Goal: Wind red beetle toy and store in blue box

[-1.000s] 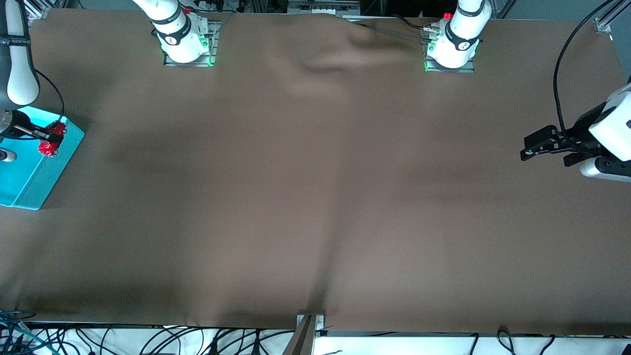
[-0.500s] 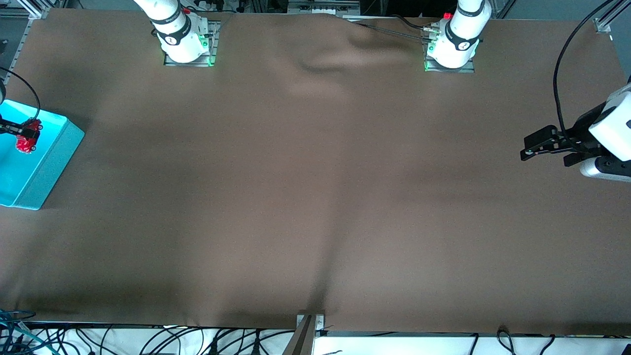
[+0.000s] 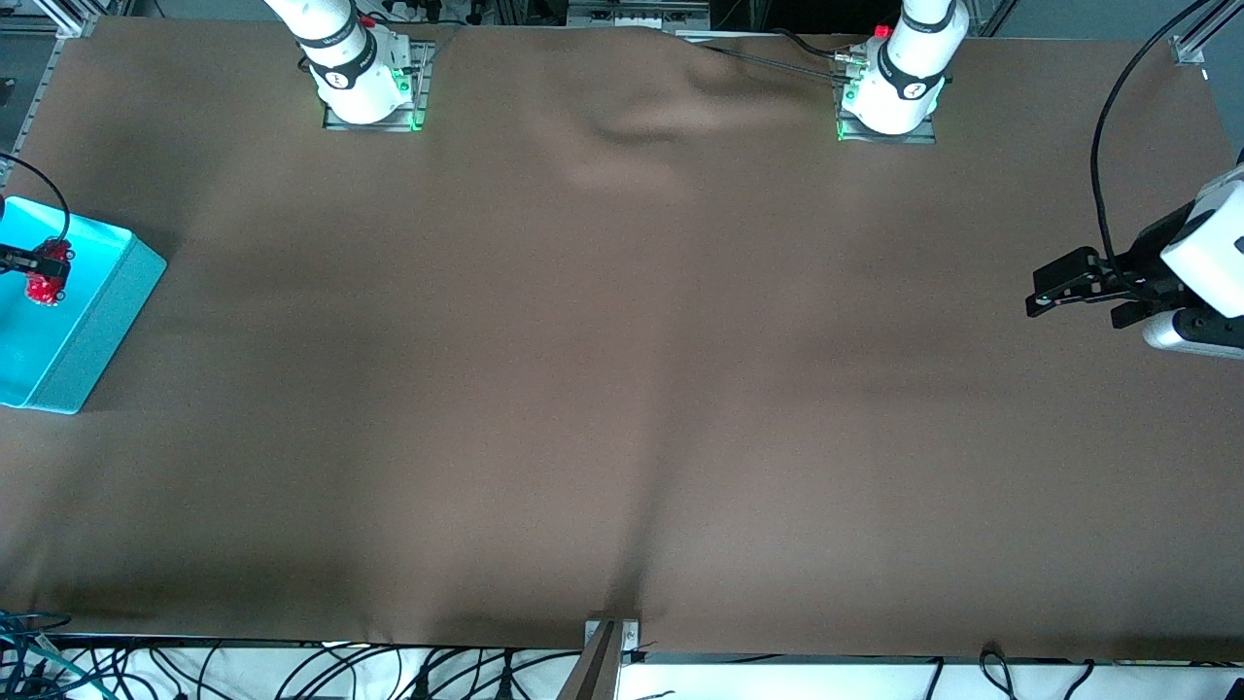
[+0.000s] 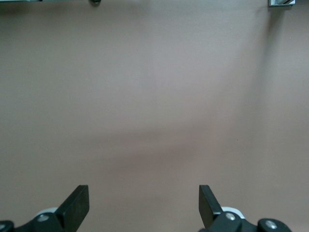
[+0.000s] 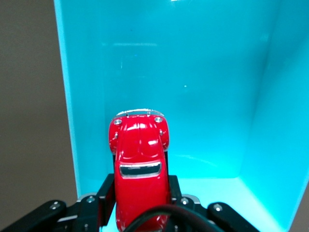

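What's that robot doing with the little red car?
The right hand is shut on the tiny glossy red beetle toy car and holds it over the open bright turquoise-blue plastic box, which sits at the right arm's end of the brown-covered table. The car has not been let go yet. The left hand waits open above the table at its own end, holding nothing.

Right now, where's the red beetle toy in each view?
Front: red beetle toy in the right gripper, over the blue box at the right arm's end.
Left wrist: not in it.
Right wrist: toy clamped over the box.
Shared landmark: blue box.
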Robot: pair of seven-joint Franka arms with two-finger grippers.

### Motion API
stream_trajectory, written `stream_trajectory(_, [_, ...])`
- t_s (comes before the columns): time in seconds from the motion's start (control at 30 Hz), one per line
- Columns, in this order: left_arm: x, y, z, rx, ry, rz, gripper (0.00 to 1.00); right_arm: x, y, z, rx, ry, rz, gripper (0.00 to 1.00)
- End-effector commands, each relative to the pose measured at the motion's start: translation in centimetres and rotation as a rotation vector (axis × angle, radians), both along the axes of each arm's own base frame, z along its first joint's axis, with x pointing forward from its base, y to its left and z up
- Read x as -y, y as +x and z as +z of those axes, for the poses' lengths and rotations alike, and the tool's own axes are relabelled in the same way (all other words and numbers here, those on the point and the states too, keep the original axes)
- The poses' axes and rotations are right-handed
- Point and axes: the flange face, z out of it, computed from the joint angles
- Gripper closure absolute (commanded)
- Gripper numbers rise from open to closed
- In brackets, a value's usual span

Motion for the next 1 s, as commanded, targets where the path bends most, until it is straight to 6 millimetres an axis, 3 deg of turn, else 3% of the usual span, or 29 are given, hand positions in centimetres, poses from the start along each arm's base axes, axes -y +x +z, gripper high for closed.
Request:
stream_trajectory(0.0, [-0.2, -0.2, 0.2, -0.004, -0.022, -0.024, 0.0, 2.2, 0.3, 0.1, 0.024, 0.026, 0.037, 1.0])
stream_trajectory(0.3, [-0.3, -0.2, 0.2, -0.004, -0.021, -0.024, 0.0, 5.4, -2.0, -0.6, 0.022, 0.032, 0.046, 1.0])
stream_trajectory(0.63, [-0.2, -0.2, 0.2, -0.004, -0.022, -0.024, 0.0, 6.6, -2.1, -4.0, 0.048, 0.064, 0.001, 1.0])
stream_trajectory(0.97, [-0.3, -0.2, 0.2, -0.004, -0.021, -0.024, 0.0, 7.3, -2.0, -5.4, 0.055, 0.032, 0.017, 1.0])
